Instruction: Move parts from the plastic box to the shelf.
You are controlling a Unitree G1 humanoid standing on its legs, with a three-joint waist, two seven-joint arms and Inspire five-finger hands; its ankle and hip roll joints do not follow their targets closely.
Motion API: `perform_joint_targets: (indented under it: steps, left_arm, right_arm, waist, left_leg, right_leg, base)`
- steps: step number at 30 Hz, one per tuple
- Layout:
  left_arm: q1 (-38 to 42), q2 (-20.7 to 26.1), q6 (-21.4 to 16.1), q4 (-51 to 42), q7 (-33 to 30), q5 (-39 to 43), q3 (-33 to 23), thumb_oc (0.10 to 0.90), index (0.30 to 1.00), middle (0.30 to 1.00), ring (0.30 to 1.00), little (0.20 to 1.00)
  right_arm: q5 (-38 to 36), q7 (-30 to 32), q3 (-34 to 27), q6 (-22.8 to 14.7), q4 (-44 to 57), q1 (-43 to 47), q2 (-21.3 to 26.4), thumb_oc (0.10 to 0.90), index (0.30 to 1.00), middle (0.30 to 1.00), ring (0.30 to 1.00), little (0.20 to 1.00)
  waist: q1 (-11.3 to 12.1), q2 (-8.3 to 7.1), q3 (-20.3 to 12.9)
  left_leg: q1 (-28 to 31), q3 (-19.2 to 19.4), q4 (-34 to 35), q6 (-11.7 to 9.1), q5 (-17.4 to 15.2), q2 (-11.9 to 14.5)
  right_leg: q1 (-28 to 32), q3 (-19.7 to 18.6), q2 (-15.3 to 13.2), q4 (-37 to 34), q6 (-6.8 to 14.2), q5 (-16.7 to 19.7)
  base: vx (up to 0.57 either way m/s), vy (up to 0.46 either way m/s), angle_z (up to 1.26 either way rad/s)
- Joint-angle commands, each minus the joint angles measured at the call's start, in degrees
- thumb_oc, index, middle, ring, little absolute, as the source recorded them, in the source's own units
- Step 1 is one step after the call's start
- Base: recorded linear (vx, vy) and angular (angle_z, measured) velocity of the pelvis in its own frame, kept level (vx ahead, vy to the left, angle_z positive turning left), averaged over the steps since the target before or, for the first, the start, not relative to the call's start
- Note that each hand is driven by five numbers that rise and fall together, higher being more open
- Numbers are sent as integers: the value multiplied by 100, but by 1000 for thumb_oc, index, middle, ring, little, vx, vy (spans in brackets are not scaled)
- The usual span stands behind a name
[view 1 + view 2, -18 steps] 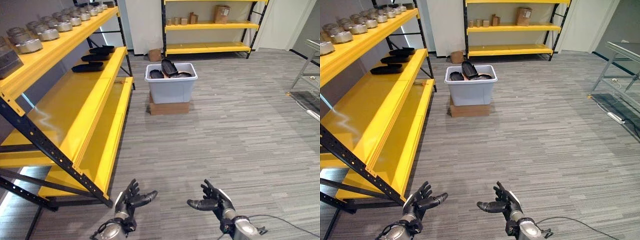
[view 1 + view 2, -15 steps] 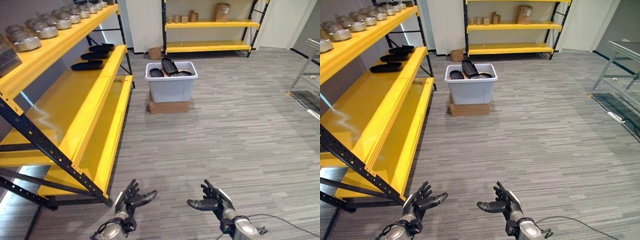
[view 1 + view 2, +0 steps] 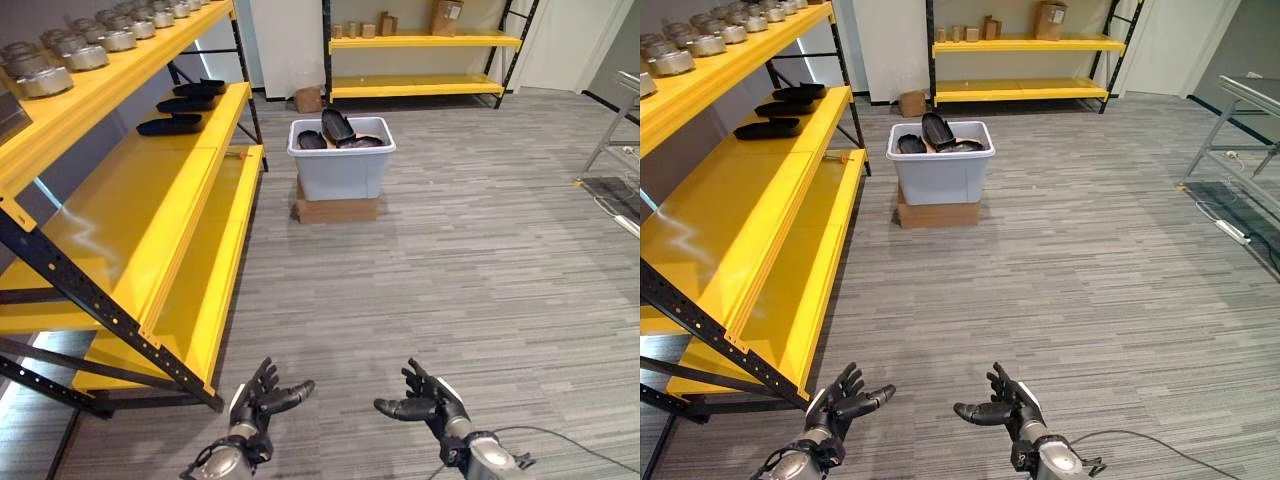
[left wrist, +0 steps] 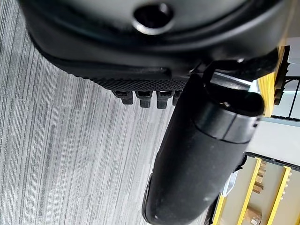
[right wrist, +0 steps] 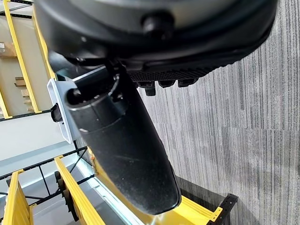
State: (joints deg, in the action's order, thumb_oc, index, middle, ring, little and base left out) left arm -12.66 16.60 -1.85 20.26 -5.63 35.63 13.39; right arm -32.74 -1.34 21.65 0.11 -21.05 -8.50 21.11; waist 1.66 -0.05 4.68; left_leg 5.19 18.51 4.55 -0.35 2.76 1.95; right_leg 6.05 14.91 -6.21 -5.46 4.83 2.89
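Standing well back from the plastic box (image 3: 341,158), with left hand (image 3: 262,395) and right hand (image 3: 425,400) both hanging low over the grey floor (image 3: 480,270), fingers spread loose and carrying nothing. Risking, on the way in, a brush against the yellow shelf (image 3: 150,215) running along the left side, its near corner post jutting close to the left hand. Risking too a nudge that could be sliding the box off the cardboard carton (image 3: 336,209) beneath it. Showing dark, glossy, shallow curved parts (image 3: 337,128) piled in the box, one propped up above the rim; possibly moulded plastic shells, though too far off for telling. Resting already on the shelf's middle level: three similar dark pieces (image 3: 170,124) in a row.
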Motion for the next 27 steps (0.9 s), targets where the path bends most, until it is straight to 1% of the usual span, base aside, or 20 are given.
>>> perform_joint_targets:
  steps: [1,18,19,20,22,24,25,26,27]
  left_arm:
    - [523,-36,-418,-214,122,-23,-52,900,1000,1000,1000,1000]
    - [492,-21,-432,-247,154,-52,-106,900,1000,1000,1000,1000]
    - [503,-26,-439,-239,139,-28,-121,900,1000,1000,1000,1000]
    - [528,-19,-453,-250,125,11,-131,900,1000,1000,1000,1000]
    - [588,8,-486,-280,99,95,-150,900,1000,1000,1000,1000]
    - [610,36,-500,-308,102,152,-153,900,1000,1000,1000,1000]
    - [599,74,-510,-355,93,191,-156,900,1000,1000,1000,1000]
    - [589,95,-514,-384,85,178,-167,900,1000,1000,1000,1000]
    - [566,140,-517,-427,78,145,-187,900,1000,1000,1000,1000]
  right_arm:
    - [-139,-125,-68,-440,313,532,-37,900,1000,1000,1000,1000]
    - [9,-149,-78,-444,318,491,-47,900,1000,1000,1000,1000]
    - [-4,-141,-82,-446,304,512,-56,900,1000,1000,1000,1000]
    - [-5,-131,-81,-455,309,548,-50,900,1000,1000,1000,1000]
    - [-51,-105,-93,-490,286,652,-33,900,1000,1000,1000,1000]
    - [-64,-99,-74,-498,263,740,-48,900,1000,1000,1000,1000]
    - [-97,-90,-72,-502,265,793,-51,900,1000,1000,1000,1000]
    - [-109,-91,-84,-498,275,791,-62,900,1000,1000,1000,1000]
    - [-106,-112,-134,-493,323,758,-72,900,1000,1000,1000,1000]
  waist:
    - [16,-90,-178]
    - [30,-108,-181]
    - [37,-123,-158]
    - [45,-153,-119]
    - [79,-198,6]
    - [107,-183,96]
    - [126,-163,144]
    - [125,-150,162]
    - [112,-116,217]
  left_leg:
    - [150,-330,45,-364,11,370]
    - [267,-362,45,-317,-65,320]
    - [245,-381,-33,-305,-91,311]
    - [145,-417,-262,-285,-176,304]
    - [-148,-491,-803,-239,-378,295]
    - [-263,-544,-975,-182,-486,262]
    - [-301,-596,-1026,-84,-582,194]
    - [-313,-612,-1045,-40,-615,160]
    - [-313,-672,-1060,86,-692,75]
  right_leg:
    - [-167,140,-170,46,231,215]
    - [-27,179,-206,46,232,184]
    - [-13,182,-225,64,225,181]
    - [-34,174,-256,122,216,174]
    - [-173,148,-352,393,188,90]
    - [-325,145,-417,648,180,26]
    - [-517,118,-516,998,213,-33]
    - [-592,115,-569,1169,234,-53]
    - [-826,85,-715,1655,311,-37]
  base:
    - [0,0,0]
    - [0,0,0]
    - [0,0,0]
    - [-47,6,0]
    - [-93,27,1]
    - [-83,100,0]
    - [-56,167,-7]
    - [-58,256,-3]
    - [-60,306,3]
